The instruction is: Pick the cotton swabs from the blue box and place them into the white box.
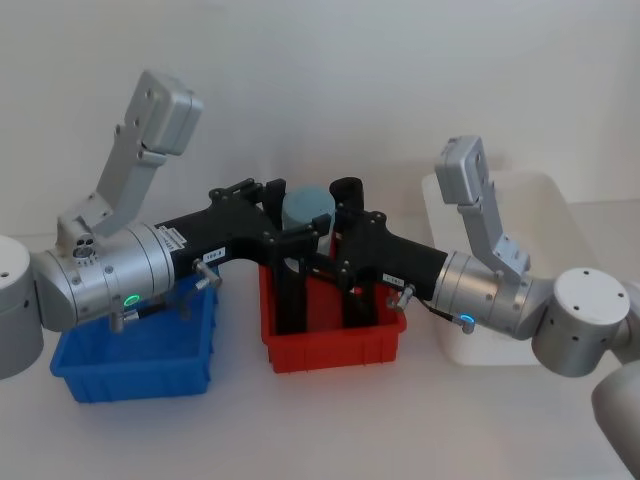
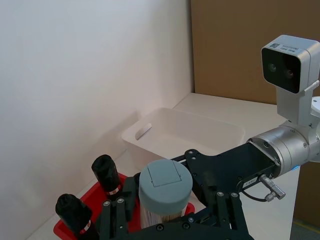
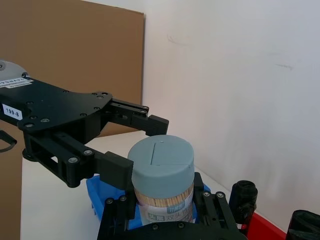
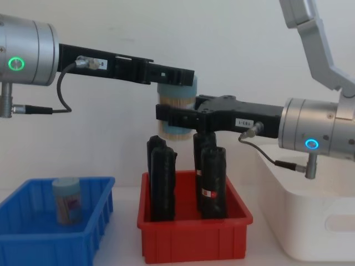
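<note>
Pale blue lid, clear wall, tan-white sticks inside: one tub of cotton swabs (image 4: 176,101) held in mid-air, upright, by the right gripper alone. Left gripper (image 4: 176,76) reaches in level from the robot's left, jaws opening around the tub at lid height. Right gripper (image 4: 175,118) reaches in from the robot's right, jaws clamped on the tub's lower body, just under the left jaws. Fingers of the two grippers sit close, one pair above the other; contact between them cannot be told. Directly below both sets of jaws: red bin (image 4: 194,243) with tall black rolls (image 4: 213,183) standing upright in it, their tops short of the tub's base. Down and out past the left gripper's wrist: the blue box (image 4: 33,245) on the table, a second tub (image 4: 67,200) standing upright inside it, well apart from either jaw. Down and behind the right gripper's wrist: the white box (image 4: 310,239), just beside the red bin, well below the held tub.
</note>
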Tool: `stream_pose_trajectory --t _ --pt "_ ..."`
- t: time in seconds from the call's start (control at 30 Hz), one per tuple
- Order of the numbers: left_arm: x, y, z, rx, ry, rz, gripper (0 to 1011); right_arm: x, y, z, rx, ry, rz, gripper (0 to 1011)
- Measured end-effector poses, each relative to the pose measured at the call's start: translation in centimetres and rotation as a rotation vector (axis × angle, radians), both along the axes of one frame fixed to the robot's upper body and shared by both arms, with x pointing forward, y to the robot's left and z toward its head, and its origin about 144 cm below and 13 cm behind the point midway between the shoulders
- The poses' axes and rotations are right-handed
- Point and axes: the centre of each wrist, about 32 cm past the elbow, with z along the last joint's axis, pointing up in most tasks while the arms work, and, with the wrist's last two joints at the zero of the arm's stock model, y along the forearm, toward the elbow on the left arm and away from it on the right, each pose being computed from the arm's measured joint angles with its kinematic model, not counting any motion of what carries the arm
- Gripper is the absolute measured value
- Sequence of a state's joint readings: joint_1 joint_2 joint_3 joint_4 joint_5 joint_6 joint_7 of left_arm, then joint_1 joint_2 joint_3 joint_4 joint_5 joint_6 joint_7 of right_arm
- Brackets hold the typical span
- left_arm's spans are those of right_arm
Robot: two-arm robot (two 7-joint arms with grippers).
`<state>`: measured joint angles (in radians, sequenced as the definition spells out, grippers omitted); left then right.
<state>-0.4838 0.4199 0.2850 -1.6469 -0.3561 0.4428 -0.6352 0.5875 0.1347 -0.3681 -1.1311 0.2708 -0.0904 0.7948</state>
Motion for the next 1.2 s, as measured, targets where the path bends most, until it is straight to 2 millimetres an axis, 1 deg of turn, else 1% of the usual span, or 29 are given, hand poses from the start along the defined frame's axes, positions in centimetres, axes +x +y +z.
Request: stream_pose_trajectory --t 0.03,0.1,0.13,0.17,0.23,0.63,1.2 --pt "0.0 0.0 0.0 0.000 0.000 0.000 844 0.0 0.0 0.0 0.000 0.000 -0.001 642" --pt "0.0 0.0 0.0 0.000 0.000 0.000 872 0.0 0.0 0.0 -0.002 0.001 -0.003 642" --pt "0.0 0.0 0.0 0.000 0.000 0.000 927 0.0 0.0 0.0 -0.003 0.001 -0.005 642" --pt "0.0 0.0 0.0 0.000 0.000 0.000 941 0.1 0.0 0.0 -0.004 0.001 -0.007 642" --pt "0.0 0.0 0.0 0.000 0.000 0.000 1003 0.1 -0.1 0.0 -0.006 0.002 -0.010 642" --pt "0.0 0.0 0.0 0.000 0.000 0.000 999 0.1 -0.8 -0.2 -0.011 0.010 -0.050 642" --pt "0.0 0.0 0.0 0.000 0.000 0.000 1000 -0.4 -4.1 -0.8 -0.001 0.029 -0.253 642"
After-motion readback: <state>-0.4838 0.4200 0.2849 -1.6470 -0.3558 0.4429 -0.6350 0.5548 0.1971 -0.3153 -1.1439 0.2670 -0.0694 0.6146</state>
